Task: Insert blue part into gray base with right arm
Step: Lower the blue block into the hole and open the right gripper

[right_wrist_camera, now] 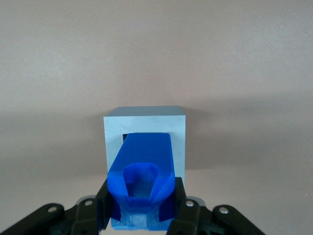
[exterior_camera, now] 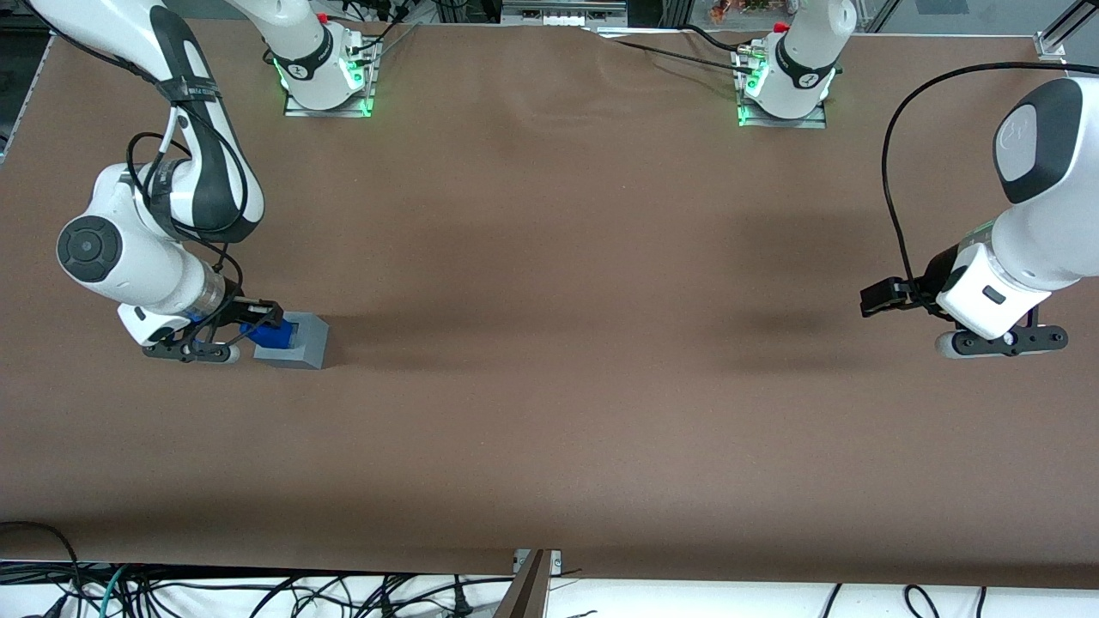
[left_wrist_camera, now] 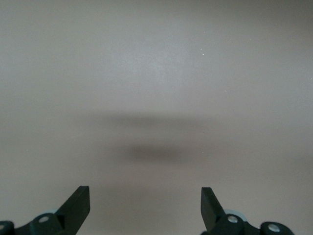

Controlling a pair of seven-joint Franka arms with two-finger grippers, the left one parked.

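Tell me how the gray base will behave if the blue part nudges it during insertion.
The gray base looks squat and flat-sided, so it should slide, not tip or roll. Nothing visibly fixes it to the table. The gripper, shut on the blue part, holds it over the base.

Right arm (exterior_camera: 163, 197) bent low, pincer (right_wrist_camera: 139, 205) clamped closed.

blue part (right_wrist_camera: 142, 169) in pincer (right_wrist_camera: 141, 208) | over gray base (right_wrist_camera: 145, 128) | base on table (exterior_camera: 549, 343)

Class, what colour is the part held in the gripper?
Bright blue part, in the gripper over the gray base; clearest in the right wrist view.
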